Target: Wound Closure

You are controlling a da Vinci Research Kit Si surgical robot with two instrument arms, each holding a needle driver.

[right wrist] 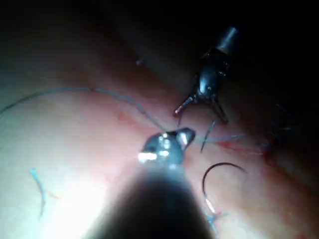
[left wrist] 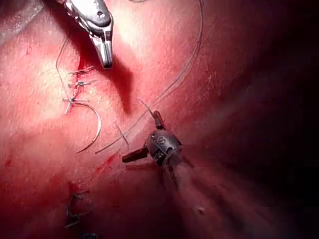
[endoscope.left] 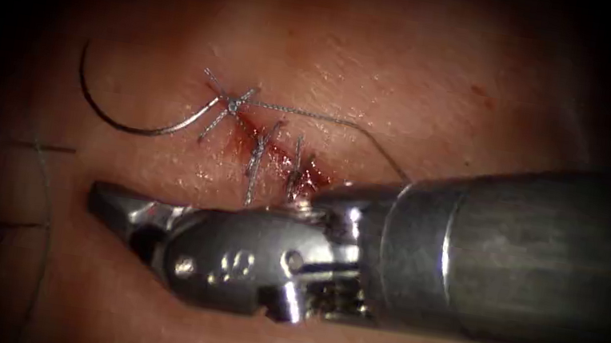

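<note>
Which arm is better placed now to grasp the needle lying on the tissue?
Probably left: the left end effector is open, empty and close beside the needle, which lies on the tissue, left of the cut. The right end effector is shut and empty.

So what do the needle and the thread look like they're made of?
The needle looks like polished metal: a thin, dark, smooth curve with a bright glint, lying free on the tissue left of the cut, held by neither tool. The thread looks like a fine grey braided strand, its surface finely beaded; its fibre can't be told.
</note>
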